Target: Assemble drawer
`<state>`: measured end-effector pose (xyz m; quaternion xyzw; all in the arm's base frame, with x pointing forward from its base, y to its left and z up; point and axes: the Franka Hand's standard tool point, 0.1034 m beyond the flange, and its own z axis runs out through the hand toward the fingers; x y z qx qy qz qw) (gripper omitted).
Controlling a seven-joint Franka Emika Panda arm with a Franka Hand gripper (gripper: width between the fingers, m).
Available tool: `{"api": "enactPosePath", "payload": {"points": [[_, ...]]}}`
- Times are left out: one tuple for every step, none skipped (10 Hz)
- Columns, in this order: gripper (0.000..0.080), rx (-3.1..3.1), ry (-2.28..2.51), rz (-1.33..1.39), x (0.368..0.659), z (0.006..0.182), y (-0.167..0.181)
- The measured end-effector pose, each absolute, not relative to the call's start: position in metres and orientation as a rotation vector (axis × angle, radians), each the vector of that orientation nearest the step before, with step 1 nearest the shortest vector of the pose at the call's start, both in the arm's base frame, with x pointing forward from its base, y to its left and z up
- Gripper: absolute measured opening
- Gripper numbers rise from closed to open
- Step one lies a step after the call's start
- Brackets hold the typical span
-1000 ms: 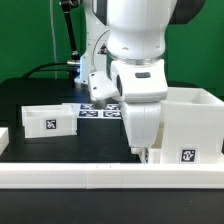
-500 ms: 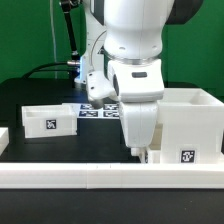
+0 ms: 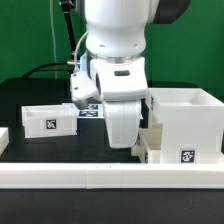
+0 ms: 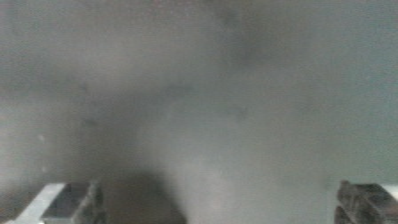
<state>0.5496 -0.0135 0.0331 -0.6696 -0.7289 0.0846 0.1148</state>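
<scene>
The large white drawer casing [image 3: 188, 122] stands at the exterior view's right, with a tag low on its front. A small white tray [image 3: 47, 119] with a tag stands at the exterior view's left. My gripper [image 3: 137, 147] is low, close against the casing's left side, where a white part [image 3: 150, 146] juts out; I cannot tell what that part is. In the wrist view the gripper [image 4: 214, 205] has its fingertips [image 4: 64, 202] far apart, and a blurred grey surface [image 4: 214, 90] fills the picture between and beyond them.
A long low white rail [image 3: 100, 178] runs along the front. The marker board [image 3: 88, 112] lies behind the arm, mostly hidden by it. A black cable [image 3: 62, 50] hangs at the back left.
The arm has shifted toward the exterior view's left and turned a little. A white part now shows at the casing's left side, and the casing's left edge is less hidden by the arm.
</scene>
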Motion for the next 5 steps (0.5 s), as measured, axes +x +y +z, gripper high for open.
{"api": "enactPosePath", "payload": {"points": [[0.0648,-1.968,-2.13,0.25,0.551,0.033,-0.013],[0.0648,-1.972,-2.12,0.257,0.554,0.034,-0.008],[0.0648,-1.975,-2.113,0.262,0.558,0.032,-0.002],[0.0648,-1.989,-2.098,0.272,0.559,0.03,0.006],[0.0648,-1.993,-2.089,0.285,0.556,0.025,0.018]]}}
